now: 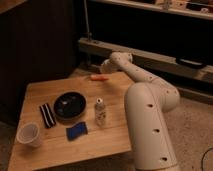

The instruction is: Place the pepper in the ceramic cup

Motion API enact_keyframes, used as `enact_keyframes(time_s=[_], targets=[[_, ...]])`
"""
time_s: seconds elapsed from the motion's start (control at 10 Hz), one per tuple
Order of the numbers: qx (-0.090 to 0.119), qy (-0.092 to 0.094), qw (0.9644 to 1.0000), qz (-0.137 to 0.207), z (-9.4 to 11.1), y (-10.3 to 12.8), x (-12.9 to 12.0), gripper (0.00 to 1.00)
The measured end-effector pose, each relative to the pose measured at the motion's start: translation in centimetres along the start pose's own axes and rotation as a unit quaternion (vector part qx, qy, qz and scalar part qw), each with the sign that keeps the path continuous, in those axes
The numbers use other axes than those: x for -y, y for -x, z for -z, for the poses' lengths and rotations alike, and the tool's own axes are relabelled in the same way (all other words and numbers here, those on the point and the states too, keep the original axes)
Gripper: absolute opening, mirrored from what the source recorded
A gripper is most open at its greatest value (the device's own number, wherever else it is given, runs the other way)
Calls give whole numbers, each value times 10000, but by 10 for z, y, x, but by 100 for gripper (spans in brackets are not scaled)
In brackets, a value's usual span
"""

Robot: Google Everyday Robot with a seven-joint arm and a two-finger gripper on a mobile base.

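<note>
6 things sit on the small wooden table [47,90]. the pepper [98,77], slender and orange-red, lies flat near the far edge. the ceramic cup [28,134] stands upright at the near left corner, well apart from the pepper. between them are a black bowl [70,105], a small clear bottle with a white cap [100,111], a blue cloth or sponge [76,132] and a black-and-white striped object [47,115].

the white arm [150,115] reaches over the table's right side toward the far edge, and the gripper [104,70] is just above or beside the pepper's right end. i cannot tell whether the gripper is wide, narrow or already around the pepper, nor whether it touches it. the task looks to be at the pickup step, with nothing yet in the cup.

several things could go wrong from here:
- the pepper is thin, lies low on the wood and is close to the far edge, so an off-centre closing could roll or nudge it off the table.
- a straight carry from pepper to cup runs diagonally over the bowl and close to the bottle, which looks light and tall enough to tip if the arm passes too low.
- the cup has a small mouth and seems light, so a long pepper released at an angle could catch the rim and topple it, or fall beside it.
</note>
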Motion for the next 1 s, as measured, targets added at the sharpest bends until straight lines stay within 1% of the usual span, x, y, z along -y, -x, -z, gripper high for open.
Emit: enact_keyframes(time_s=[0.2,0.3,0.4,0.6,0.8,1.0], targets=[[-105,-191,9998,-23,-12,-2,1,0],[-125,-258,9996,-62,-18,-6,3,0],[-99,-283,9995,-93,-21,-8,7,0],[-9,-255,9996,-102,-29,-9,14,0],[74,-191,9998,-35,-42,0,23,0],[71,-106,9999,-1,-45,-2,19,0]])
